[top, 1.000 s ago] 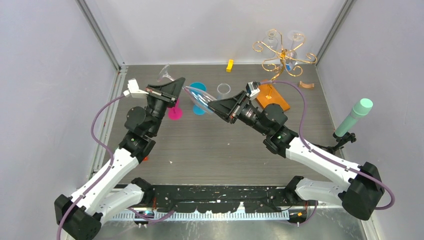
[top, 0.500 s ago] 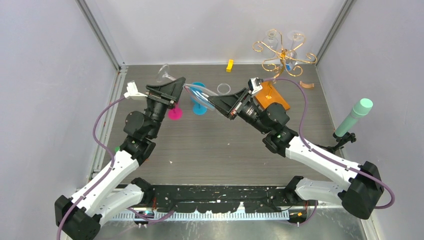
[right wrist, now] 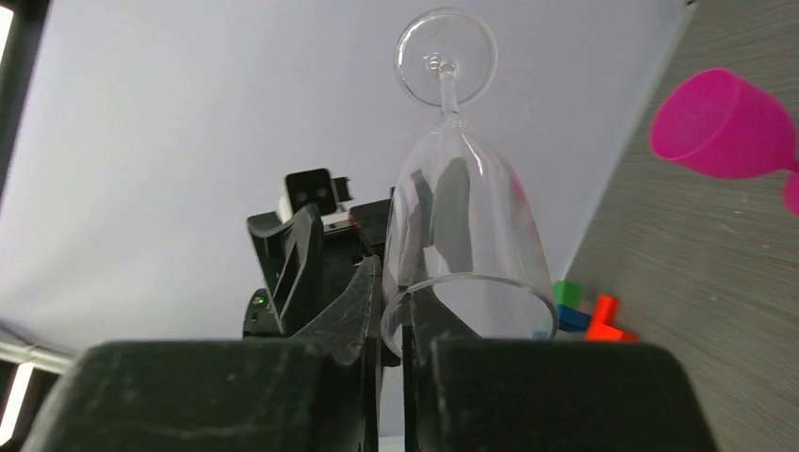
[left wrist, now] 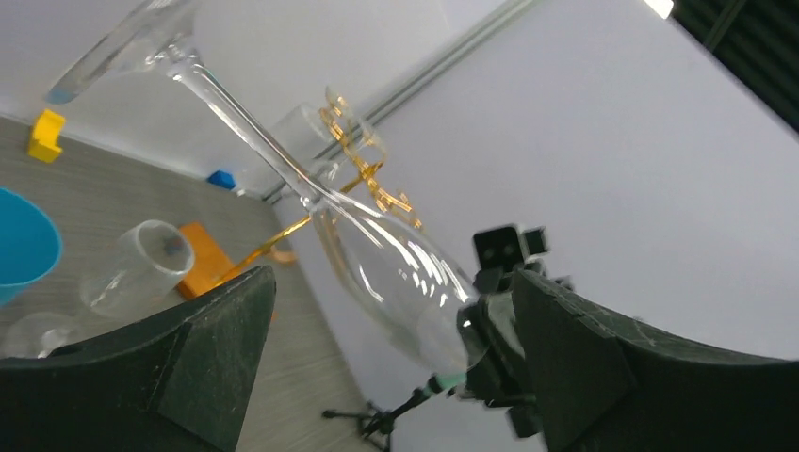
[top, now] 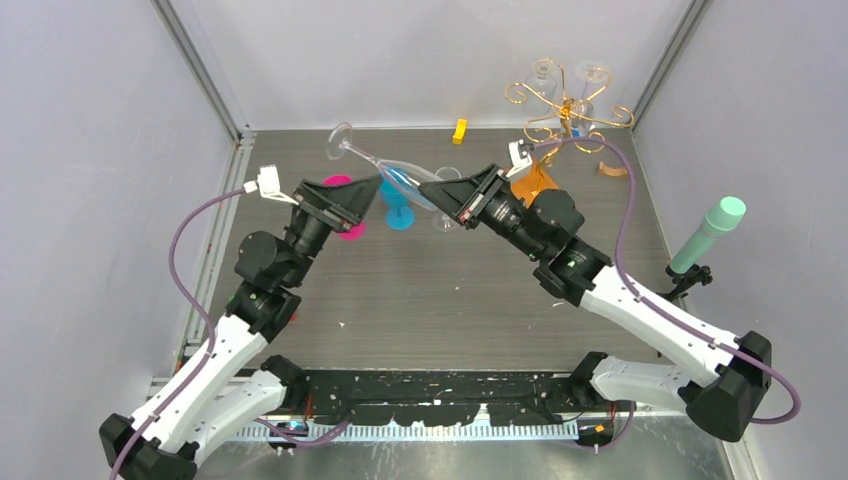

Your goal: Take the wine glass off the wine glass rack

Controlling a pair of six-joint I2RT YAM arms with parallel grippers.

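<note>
1. The wine glass (right wrist: 464,221) is clear with a tall narrow bowl, a long thin stem and a round foot. It's tilted in midair over the worktop (top: 440,290), well off the gold wire wine glass rack (top: 566,104).
2. Right gripper (top: 435,192): jaws pinched on its rim.
3. Left gripper (top: 368,192): jaws spread wide.

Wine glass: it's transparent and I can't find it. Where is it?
Top view, centre back: the wine glass hangs tilted, rim pinched by the right gripper, above the blue cup.

A robot test lab: plain grey panel walls (top: 90,150) on metal rails (top: 205,75) box in a dark desk (top: 430,290), with two cabled robot arms (top: 225,345) bolted along its near edge.
</note>
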